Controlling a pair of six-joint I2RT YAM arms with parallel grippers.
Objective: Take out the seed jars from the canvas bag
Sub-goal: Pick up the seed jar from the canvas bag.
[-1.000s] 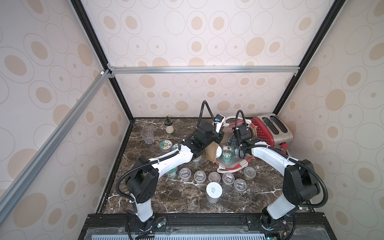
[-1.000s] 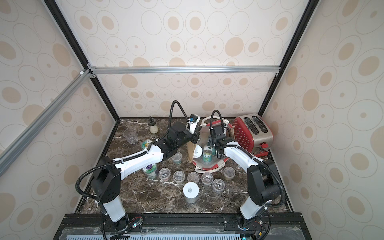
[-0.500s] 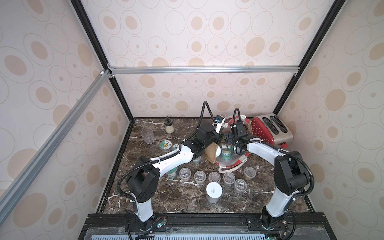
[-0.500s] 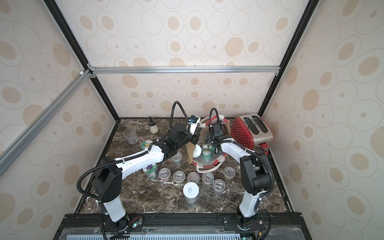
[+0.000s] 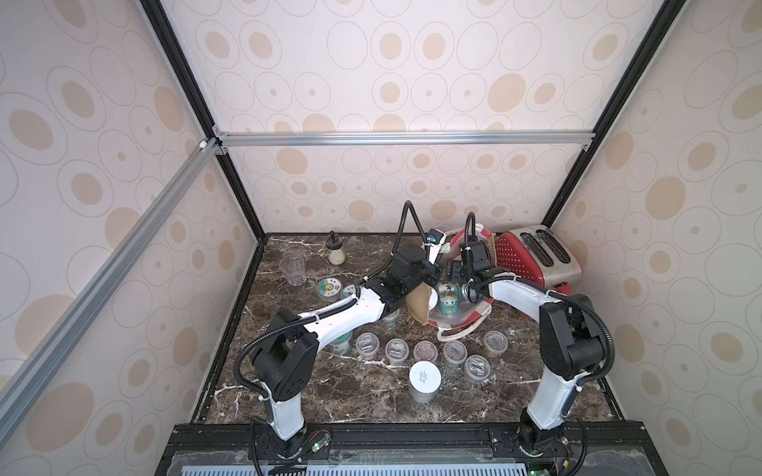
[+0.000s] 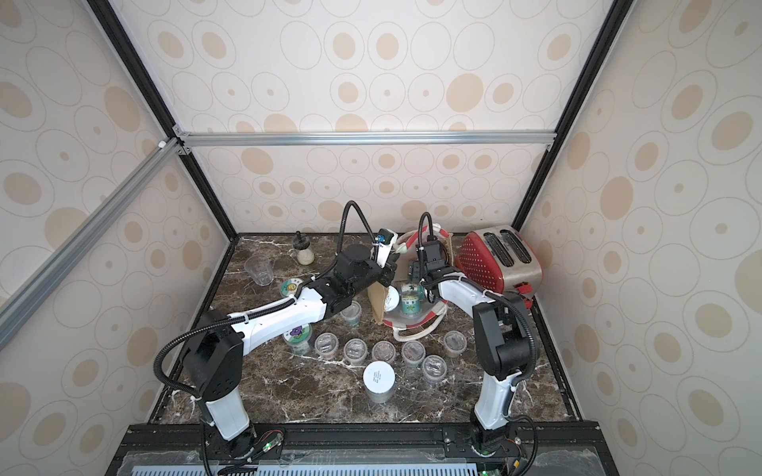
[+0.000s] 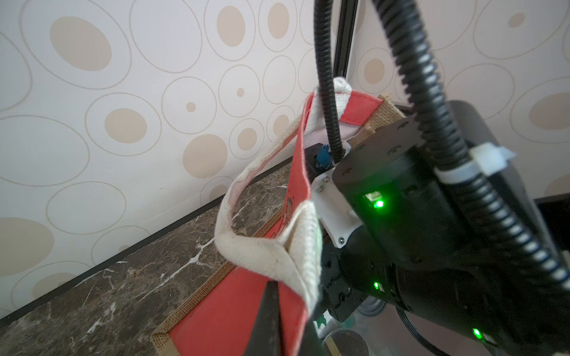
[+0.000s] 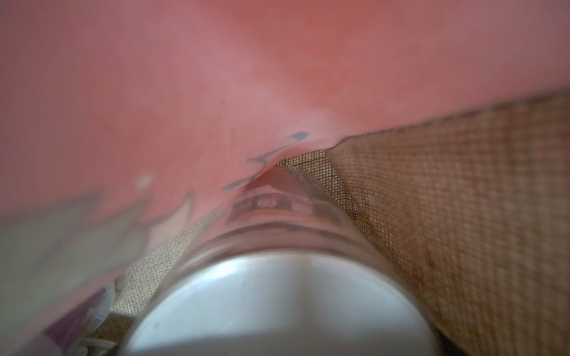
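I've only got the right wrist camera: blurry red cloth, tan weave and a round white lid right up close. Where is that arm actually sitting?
Observer: In both top views the right gripper reaches into the open mouth of the boxy tan jute bag with red panels.
Operator: What's holding the bag open?
Observer: The left gripper is shut on the bag's white woven handle, holding it raised.
Operator: Any jars out yet?
Observer: Yes. Six short clear plastic jars with clear lids stand on the dark marble table in front of the bag, beside a taller white-lidded jar.
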